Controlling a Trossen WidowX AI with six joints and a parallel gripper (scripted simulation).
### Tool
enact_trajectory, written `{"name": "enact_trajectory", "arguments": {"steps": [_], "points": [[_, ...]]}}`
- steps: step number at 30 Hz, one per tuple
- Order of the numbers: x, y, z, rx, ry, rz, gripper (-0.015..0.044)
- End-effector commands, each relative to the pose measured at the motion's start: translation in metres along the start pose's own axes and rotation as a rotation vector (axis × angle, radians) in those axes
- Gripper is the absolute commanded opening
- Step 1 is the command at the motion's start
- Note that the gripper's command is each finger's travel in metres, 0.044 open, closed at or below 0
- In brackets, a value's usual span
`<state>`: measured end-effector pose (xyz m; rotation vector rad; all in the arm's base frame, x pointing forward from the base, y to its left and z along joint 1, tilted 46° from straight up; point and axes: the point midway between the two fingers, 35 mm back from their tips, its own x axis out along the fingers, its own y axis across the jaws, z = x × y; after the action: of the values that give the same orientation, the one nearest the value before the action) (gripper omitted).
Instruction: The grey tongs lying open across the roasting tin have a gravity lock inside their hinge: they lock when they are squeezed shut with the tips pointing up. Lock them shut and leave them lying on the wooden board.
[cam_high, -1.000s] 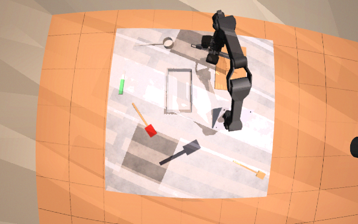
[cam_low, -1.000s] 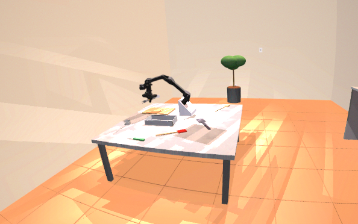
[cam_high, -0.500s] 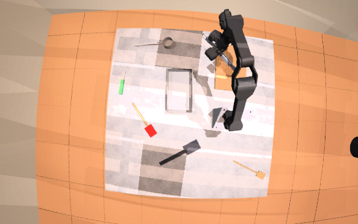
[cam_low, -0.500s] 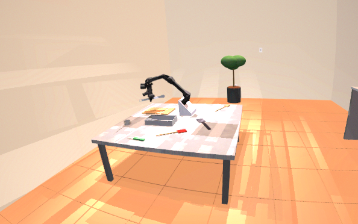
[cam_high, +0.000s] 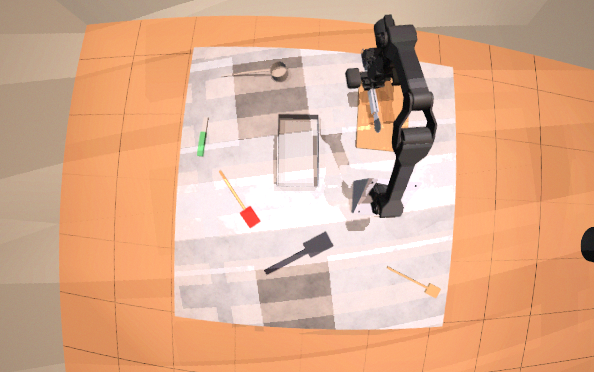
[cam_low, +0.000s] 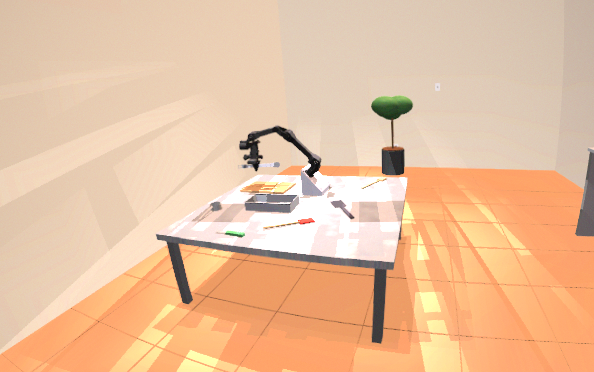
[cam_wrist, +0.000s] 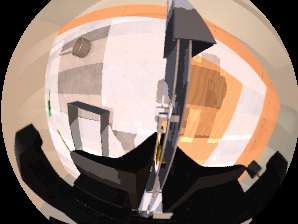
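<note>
One pincer (cam_high: 370, 88) (cam_low: 256, 168) (cam_wrist: 158, 135) grips the tongs (cam_high: 374, 107) (cam_low: 267, 165) (cam_wrist: 178, 75) aloft.

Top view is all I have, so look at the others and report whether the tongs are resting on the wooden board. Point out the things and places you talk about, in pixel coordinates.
Observer: They are not. The exterior view shows the tongs (cam_high: 373, 104) (cam_low: 270, 165) (cam_wrist: 175, 80) in the air, with a gap between them and the wooden board (cam_high: 367, 141) (cam_low: 250, 188) (cam_wrist: 227, 95).
Operator: Give me their tilt, from the side.
Observer: Roughly level in the exterior view; the tips are not pointing up.
Operator: The arm blocks my look at the grip. Describe it.
Observer: In the wrist view, the end effector (cam_high: 370, 85) (cam_low: 256, 168) (cam_wrist: 158, 135) has one black finger on each side of the tongs, shut on them.
</note>
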<state>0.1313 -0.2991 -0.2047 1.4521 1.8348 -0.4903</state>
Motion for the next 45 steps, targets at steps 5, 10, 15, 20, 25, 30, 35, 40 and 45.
{"name": "enact_trajectory", "arguments": {"steps": [5,10,15,20,25,30,35,40,45], "points": [[0.000,-0.015,-0.001,0.277,-0.001,-0.004,-0.0150],[0.000,-0.024,-0.002,0.468,-0.002,-0.005,-0.0150],[0.000,-0.033,-0.003,0.659,-0.003,-0.006,-0.0150],[0.000,-0.042,-0.004,0.849,-0.004,-0.007,-0.0150],[0.000,-0.052,-0.005,1.040,-0.004,-0.007,-0.0150],[0.001,-0.061,-0.007,1.230,-0.005,-0.009,-0.0150],[0.001,-0.070,-0.009,1.421,-0.005,-0.010,-0.0150],[0.002,-0.079,-0.010,1.611,-0.005,-0.011,-0.0150],[0.003,-0.087,-0.013,1.802,-0.006,-0.012,-0.0150]]}}
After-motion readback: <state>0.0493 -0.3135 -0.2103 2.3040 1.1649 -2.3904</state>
